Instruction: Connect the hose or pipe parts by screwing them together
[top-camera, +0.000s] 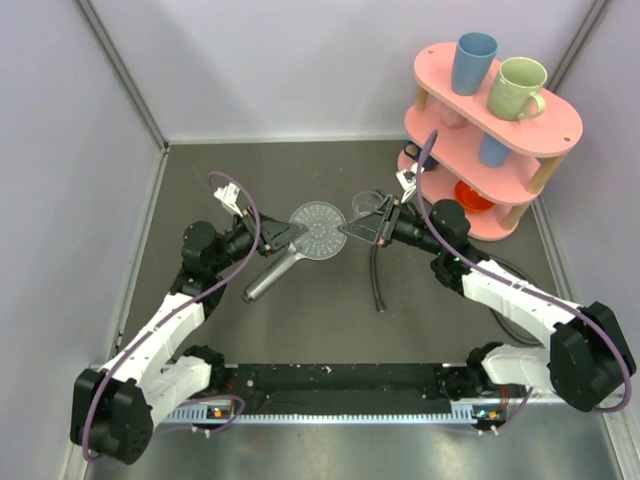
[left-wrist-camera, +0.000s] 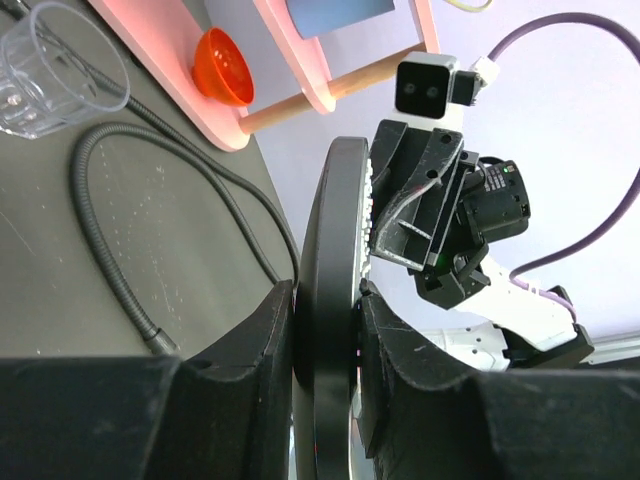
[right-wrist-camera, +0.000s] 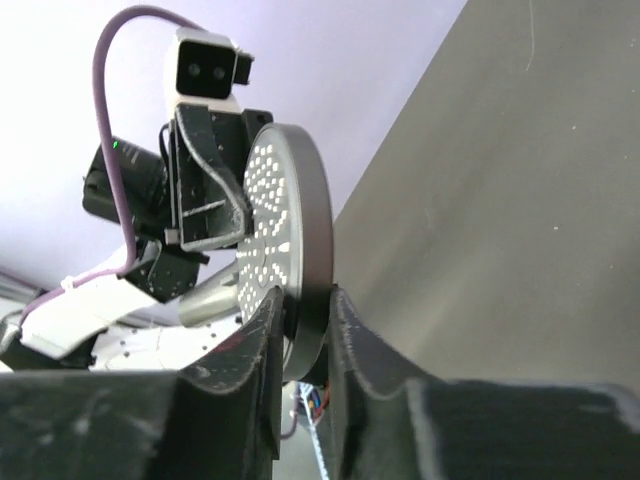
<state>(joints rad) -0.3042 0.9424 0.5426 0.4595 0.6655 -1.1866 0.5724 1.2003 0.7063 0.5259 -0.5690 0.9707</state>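
The grey hand shower is held nearly flat, lifted between both arms; its perforated disc (top-camera: 318, 228) faces the camera in the top view and its handle (top-camera: 268, 280) slants down to the left. My left gripper (top-camera: 295, 232) is shut on the disc's left rim (left-wrist-camera: 335, 250). My right gripper (top-camera: 348, 230) is shut on the opposite rim (right-wrist-camera: 290, 220), one finger on the perforated face and one on the back. The dark flexible hose (top-camera: 376, 280) lies loose on the table under the right arm, and it curves across the mat (left-wrist-camera: 100, 240) in the left wrist view.
A small clear glass cup (top-camera: 365, 203) stands to the right of the disc. At the back right is a pink three-tier shelf (top-camera: 520, 130) with a blue cup, a green mug and an orange bowl (top-camera: 473, 195). Pale lavender walls enclose the table.
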